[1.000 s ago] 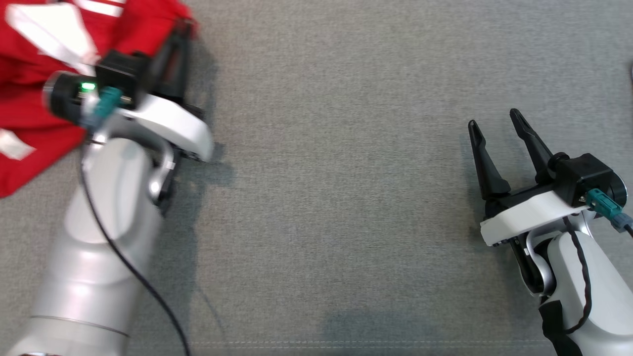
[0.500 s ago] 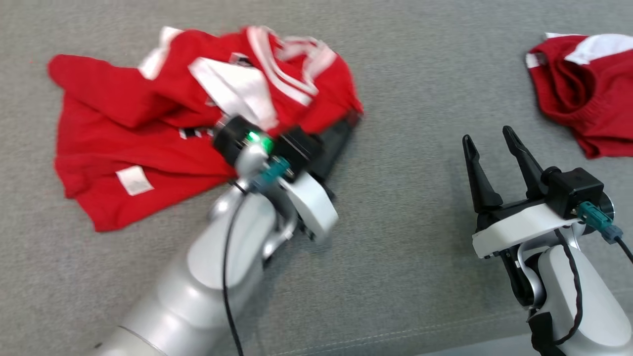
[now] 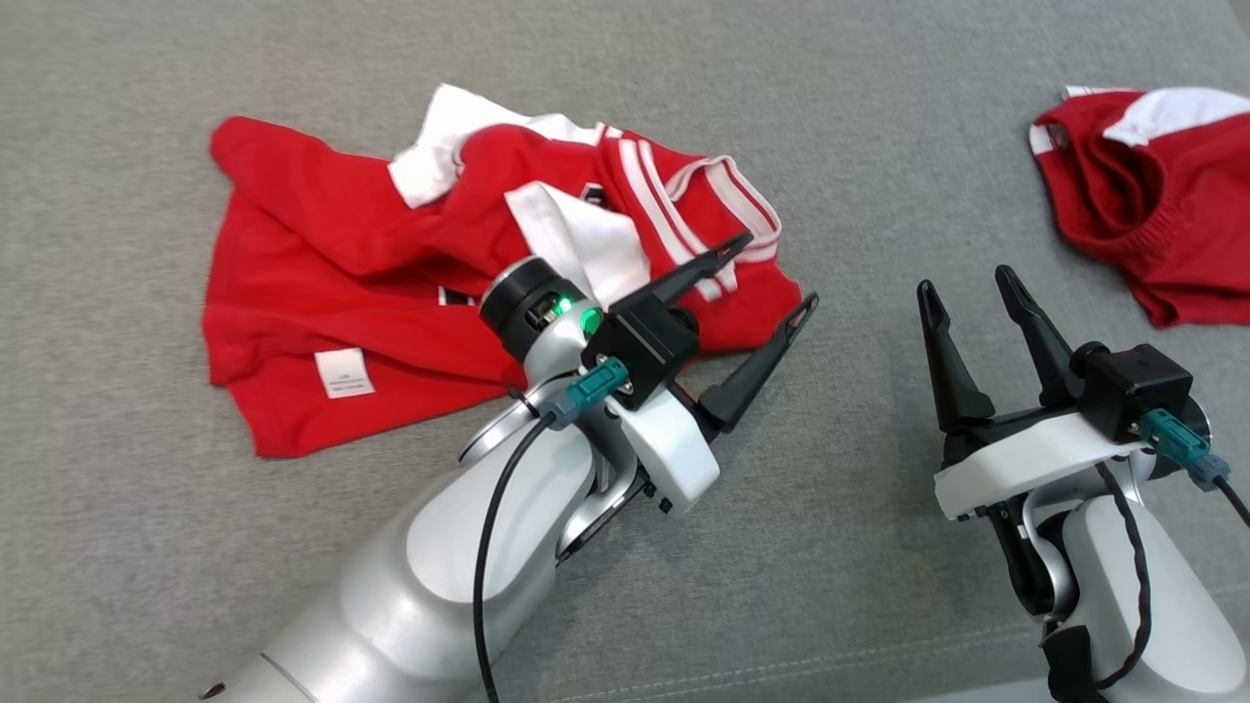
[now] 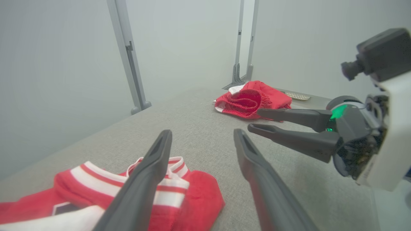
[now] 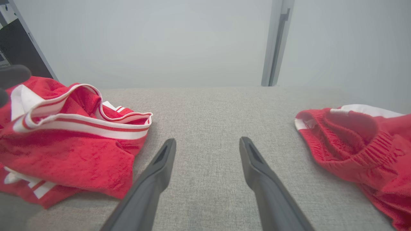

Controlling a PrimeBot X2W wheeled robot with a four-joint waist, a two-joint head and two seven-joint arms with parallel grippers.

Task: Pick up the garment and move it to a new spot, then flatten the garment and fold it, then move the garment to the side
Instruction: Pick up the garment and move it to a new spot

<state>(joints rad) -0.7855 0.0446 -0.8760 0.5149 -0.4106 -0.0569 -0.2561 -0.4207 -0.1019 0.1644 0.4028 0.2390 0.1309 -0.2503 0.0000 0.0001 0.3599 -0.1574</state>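
Note:
The garment (image 3: 322, 283) is a red jersey with white stripes and a white label, lying crumpled on the grey cloth surface (image 3: 586, 117). My left gripper (image 3: 779, 268) stands open just over its right edge, with nothing between the fingers. In the left wrist view the garment's striped hem (image 4: 199, 195) lies under the left finger, and the gripper (image 4: 202, 131) points past it. My right gripper (image 3: 965, 280) is open and empty to the right, over bare cloth. The right wrist view has its own gripper (image 5: 208, 140), with the garment (image 5: 64, 150) at the left.
A second red knitted piece with white trim (image 3: 1152, 225) lies at the far right, also seen as a red heap (image 4: 253, 99) and at the right as the same piece (image 5: 353, 144). Grey metal posts (image 4: 128, 64) stand at the back edge. My right gripper (image 4: 254, 120) reaches in from the right.
The left gripper, shut on the garment's edge before, has opened and let it go. The head camera has swung, so the whole picture has shifted. The right gripper stays open.

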